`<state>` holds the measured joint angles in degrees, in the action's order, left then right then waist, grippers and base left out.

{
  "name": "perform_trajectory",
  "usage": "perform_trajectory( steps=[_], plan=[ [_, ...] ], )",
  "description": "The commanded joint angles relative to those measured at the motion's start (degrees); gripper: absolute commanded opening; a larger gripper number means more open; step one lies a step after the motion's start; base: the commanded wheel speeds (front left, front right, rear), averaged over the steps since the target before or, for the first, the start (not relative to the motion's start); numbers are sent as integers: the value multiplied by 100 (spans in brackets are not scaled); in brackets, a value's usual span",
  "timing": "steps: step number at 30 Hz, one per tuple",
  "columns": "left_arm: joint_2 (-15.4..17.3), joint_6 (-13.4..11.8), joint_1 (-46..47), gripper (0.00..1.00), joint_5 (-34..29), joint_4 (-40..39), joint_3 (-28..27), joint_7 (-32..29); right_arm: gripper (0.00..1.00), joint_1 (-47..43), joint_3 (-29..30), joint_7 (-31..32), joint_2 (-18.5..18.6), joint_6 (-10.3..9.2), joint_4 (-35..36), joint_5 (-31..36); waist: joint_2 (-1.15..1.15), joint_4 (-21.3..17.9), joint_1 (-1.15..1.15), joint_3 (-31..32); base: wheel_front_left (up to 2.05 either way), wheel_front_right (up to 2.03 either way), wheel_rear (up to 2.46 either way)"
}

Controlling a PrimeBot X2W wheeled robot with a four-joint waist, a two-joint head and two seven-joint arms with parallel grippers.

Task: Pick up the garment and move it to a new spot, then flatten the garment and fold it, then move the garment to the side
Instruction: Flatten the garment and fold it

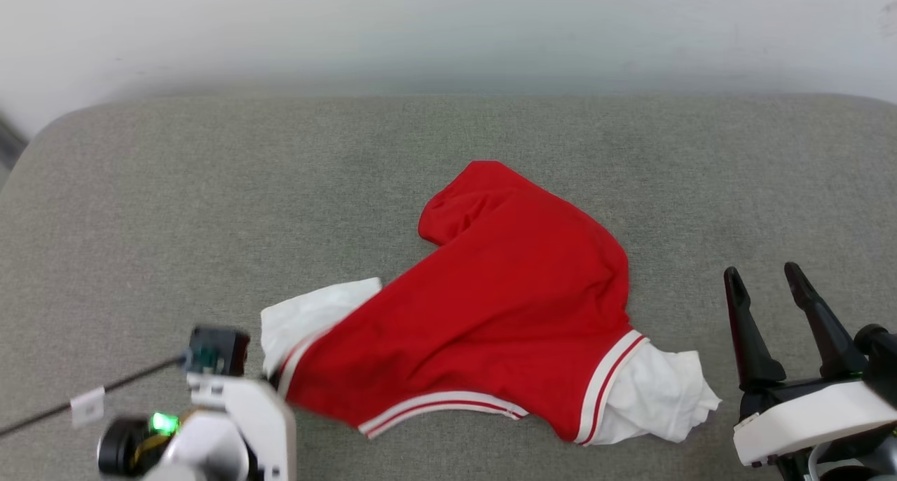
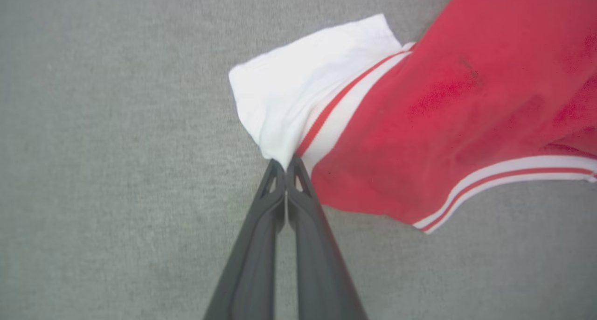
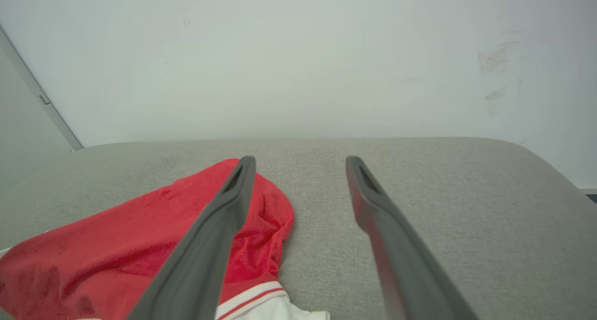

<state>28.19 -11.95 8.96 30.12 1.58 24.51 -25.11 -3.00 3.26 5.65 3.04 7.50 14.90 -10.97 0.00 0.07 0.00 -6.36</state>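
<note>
The garment [image 1: 504, 292], red with white sleeves and red-white striped trim, lies crumpled on the grey padded surface [image 1: 175, 186] with its plain side up. In the left wrist view my left gripper [image 2: 285, 163] is shut, its tips pinching the edge where the white sleeve [image 2: 298, 86] meets the striped trim. From the head, that arm's pale wrist [image 1: 235, 404] covers the fingers at the garment's lower left corner. My right gripper [image 1: 762, 274] stands open to the right of the garment [image 3: 116, 254], above the surface, with nothing between its fingers [image 3: 219, 226].
The grey surface has rounded far corners and ends at a pale wall [image 1: 448, 32]. A thin black cable with a white tag [image 1: 87, 405] runs off to the lower left. Bare grey fabric [image 3: 466, 208] stretches to the left, behind and to the right of the garment.
</note>
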Motion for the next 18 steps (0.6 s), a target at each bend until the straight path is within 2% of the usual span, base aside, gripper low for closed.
perform_trajectory(
  steps=[1, 4, 5, 6, 7, 13, 18],
  plan=[
    [-14, -100, -355, 0, 129, -29, -36, -45, 100, -92, -6, 17, -19, -2, 34, -8, 0, 23, 0, 6, 0, 0, 0],
    [-150, -146, -795, 0, 408, 8, -86, 13, 100, -83, -20, 19, -19, -2, 37, -10, 0, 46, 0, -3, 0, 0, 0],
    [-229, -153, -898, 17, 505, 59, -95, 52, 100, -88, -20, 24, -20, -2, 26, -11, 0, 52, 0, 7, 0, 0, 0],
    [-326, -154, -990, 63, 588, 118, -103, 106, 100, -99, -21, 28, -21, -2, 18, -9, 0, 58, 0, 23, 0, 0, 0],
    [-391, -143, -1036, 100, 631, 175, -99, 159, 100, -107, -25, 36, -21, -2, 9, -8, 0, 64, 0, 40, 0, 0, 0],
    [-595, -173, -816, 100, 437, 256, -198, 901, 100, -208, -23, 97, -22, -2, -28, 47, 0, 117, 0, 241, 0, 0, 0],
    [-657, -231, -629, 100, 147, 80, -353, 1789, 100, -312, -61, 174, -13, -2, -43, 88, 0, 142, 0, 433, 0, 0, 0]
  ],
)
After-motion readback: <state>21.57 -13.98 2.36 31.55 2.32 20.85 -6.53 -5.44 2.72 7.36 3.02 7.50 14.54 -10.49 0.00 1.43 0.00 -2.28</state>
